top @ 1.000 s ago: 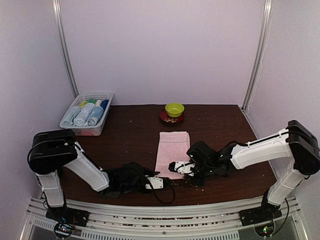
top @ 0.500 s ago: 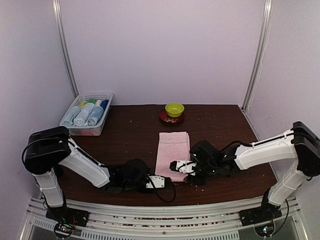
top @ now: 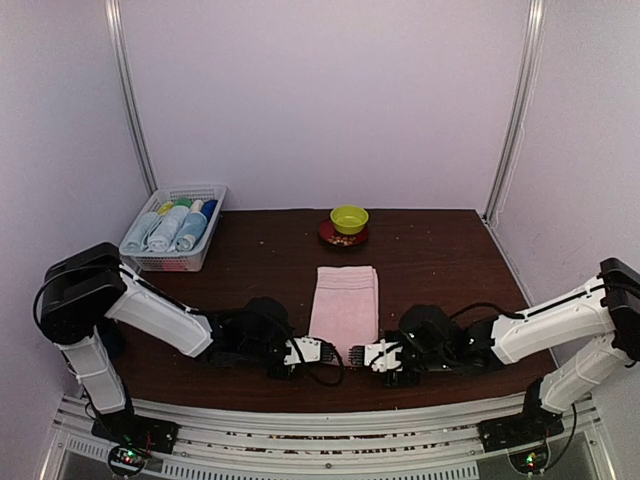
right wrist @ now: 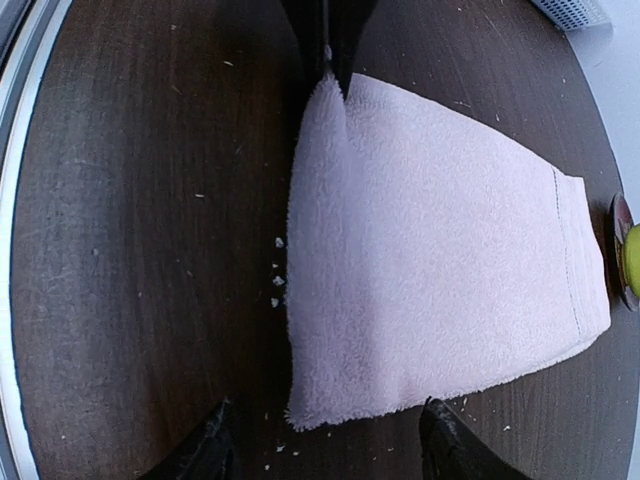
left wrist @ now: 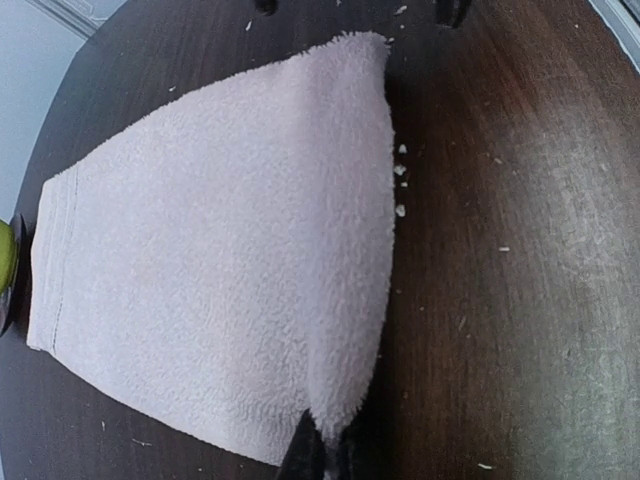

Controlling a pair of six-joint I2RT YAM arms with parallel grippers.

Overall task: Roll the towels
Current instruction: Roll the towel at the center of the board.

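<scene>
A pale pink towel (top: 346, 300) lies folded flat in the middle of the dark wooden table (top: 450, 260). My left gripper (top: 328, 350) is at the towel's near left corner. In the left wrist view its fingers (left wrist: 322, 455) are shut on that corner of the towel (left wrist: 220, 260), which puckers up between them. My right gripper (top: 364, 354) is at the near right corner and stands open. In the right wrist view that corner of the towel (right wrist: 440, 270) lies flat just ahead of the right gripper (right wrist: 328, 445), touching neither finger.
A white mesh basket (top: 215, 192) with several rolled cloths stands at the back left. A green bowl (top: 349, 217) on a red plate sits behind the towel. Small crumbs (right wrist: 278, 282) lie along the towel's near edge.
The right gripper has opened, let go of the towel's near right corner and drawn back toward the near edge. The left gripper has moved in and shut on the near left corner.
</scene>
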